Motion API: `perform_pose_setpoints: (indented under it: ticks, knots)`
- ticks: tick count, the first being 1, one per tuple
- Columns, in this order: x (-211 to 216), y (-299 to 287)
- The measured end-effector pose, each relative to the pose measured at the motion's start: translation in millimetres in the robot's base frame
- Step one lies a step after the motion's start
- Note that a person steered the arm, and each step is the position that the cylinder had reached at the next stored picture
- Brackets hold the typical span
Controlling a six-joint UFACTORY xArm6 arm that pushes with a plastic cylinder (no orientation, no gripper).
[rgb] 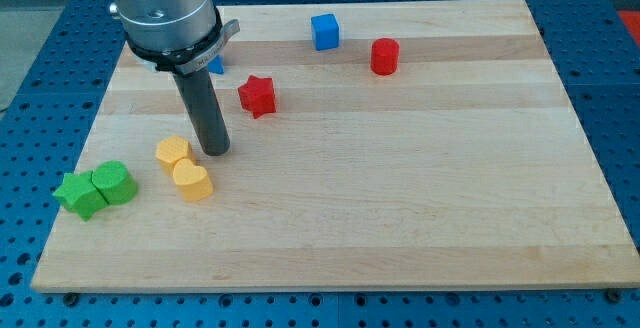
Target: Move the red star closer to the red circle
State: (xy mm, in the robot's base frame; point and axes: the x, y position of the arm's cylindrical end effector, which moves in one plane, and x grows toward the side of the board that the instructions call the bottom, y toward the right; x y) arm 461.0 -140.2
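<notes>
The red star lies on the wooden board, upper left of centre. The red circle, a short cylinder, stands toward the view's top, right of centre. My tip rests on the board below and to the left of the red star, a short gap away from it. The tip is just right of a yellow block and just above a yellow heart.
A blue cube sits near the top edge, left of the red circle. Another blue block is partly hidden behind the arm. A green star and a green block lie together at the board's left edge.
</notes>
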Motion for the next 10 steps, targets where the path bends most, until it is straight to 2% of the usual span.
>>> perform_pose_setpoints:
  ticks: [4, 5, 6, 7, 8, 9, 10]
  knots:
    - [-3, 19]
    - [-26, 2]
    - [-70, -4]
    - [-75, 84]
    - [-39, 214]
    - [-33, 241]
    - [-57, 205]
